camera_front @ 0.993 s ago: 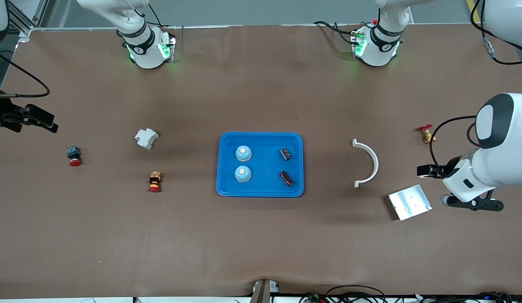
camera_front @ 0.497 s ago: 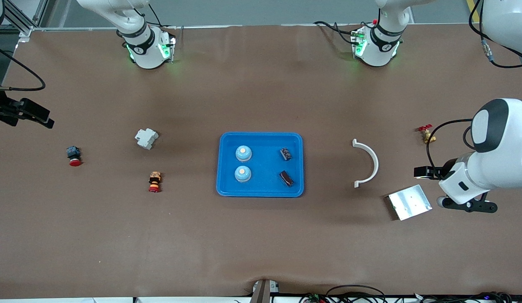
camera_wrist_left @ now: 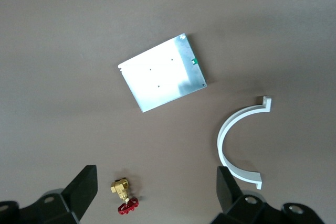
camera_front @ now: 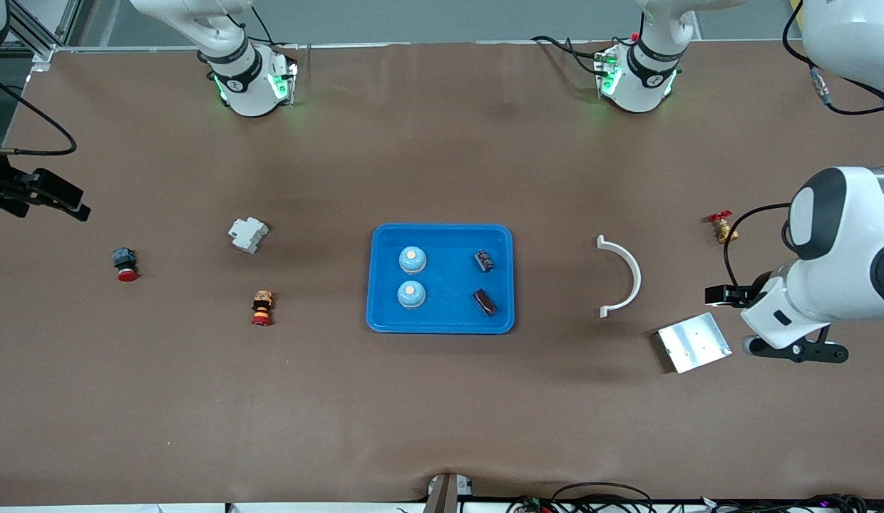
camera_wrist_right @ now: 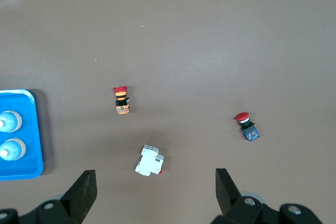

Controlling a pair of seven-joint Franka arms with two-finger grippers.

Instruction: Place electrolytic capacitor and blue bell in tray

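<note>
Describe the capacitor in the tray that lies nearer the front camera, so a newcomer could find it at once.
Start at the blue tray mid-table. Two pale blue bells sit in its half toward the right arm's end; two dark capacitors lie in the other half. Yours is the nearer capacitor, dark brown and plain, while the farther capacitor shows pale markings.

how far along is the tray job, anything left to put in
It looks done. The blue tray holds two blue bells and two electrolytic capacitors. Nothing is in hand: the left gripper is open above the brass valve, and the right gripper is open at the right arm's end of the table. No bell or capacitor lies outside.
</note>
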